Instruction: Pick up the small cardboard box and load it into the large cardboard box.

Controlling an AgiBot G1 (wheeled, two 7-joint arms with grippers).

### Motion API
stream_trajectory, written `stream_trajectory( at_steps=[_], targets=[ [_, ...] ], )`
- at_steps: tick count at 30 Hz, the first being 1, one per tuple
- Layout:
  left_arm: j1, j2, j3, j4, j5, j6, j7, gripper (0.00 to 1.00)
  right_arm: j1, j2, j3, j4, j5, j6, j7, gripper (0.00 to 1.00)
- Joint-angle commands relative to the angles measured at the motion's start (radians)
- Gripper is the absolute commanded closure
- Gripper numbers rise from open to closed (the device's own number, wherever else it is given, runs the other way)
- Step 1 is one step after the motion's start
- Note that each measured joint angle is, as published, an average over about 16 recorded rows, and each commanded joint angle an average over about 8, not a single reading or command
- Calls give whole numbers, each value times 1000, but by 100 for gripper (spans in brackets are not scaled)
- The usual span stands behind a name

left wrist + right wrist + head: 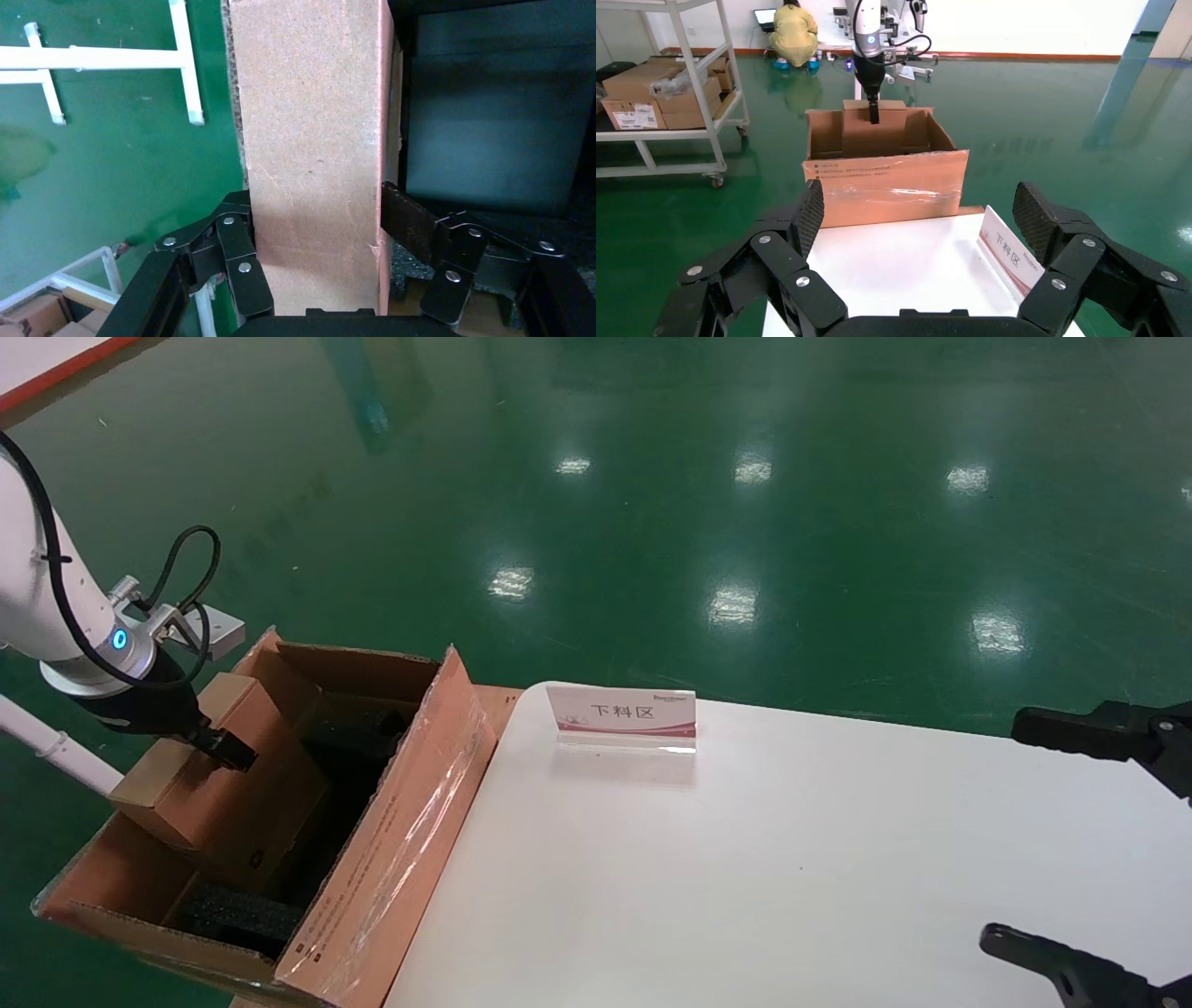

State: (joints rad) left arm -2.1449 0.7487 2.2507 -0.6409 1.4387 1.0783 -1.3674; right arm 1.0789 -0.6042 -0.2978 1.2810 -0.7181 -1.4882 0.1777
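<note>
The small cardboard box (214,775) is plain orange-brown and sits tilted inside the left half of the large cardboard box (391,840), its top edge near the rim. My left gripper (223,752) is opening around it. In the left wrist view the two fingers (242,242) are on either side of the small cardboard box (316,140). Black foam (237,915) shows in the carton beside and below it. The right wrist view shows the large cardboard box (884,186) from afar with the small cardboard box (863,130) in it. My right gripper (1001,831) stands open over the table's right end.
A white table (745,877) stands to the right of the carton. A white-and-pink sign stand (622,714) sits near its far edge. Green floor surrounds everything. A shelf trolley with cartons (659,98) and a crouching person (793,31) are far behind the carton.
</note>
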Motion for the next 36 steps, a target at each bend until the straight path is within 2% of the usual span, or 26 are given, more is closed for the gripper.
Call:
stream_trajectory(
  at_steps=[1, 15, 19, 25, 36],
  targets=[
    [-1, -1, 1, -1, 1, 0, 0, 0, 0, 0, 0, 0, 0, 0, 0, 0],
    [-6, -4, -4, -10, -2, -6, 3, 0, 0, 0, 0, 0, 0, 0, 0, 0],
    [-27, -19, -16, -52, -4, -35, 18, 0, 0, 0, 0, 0, 0, 0, 0, 0],
    [-112, -83, -43, -210, 3, -88, 40, 0, 0, 0, 0, -1, 0, -1, 0, 0],
    [-287, -291, -122, -592, -37, -167, 94, 0, 1, 0, -1, -1, 1, 0, -1, 0]
  ],
)
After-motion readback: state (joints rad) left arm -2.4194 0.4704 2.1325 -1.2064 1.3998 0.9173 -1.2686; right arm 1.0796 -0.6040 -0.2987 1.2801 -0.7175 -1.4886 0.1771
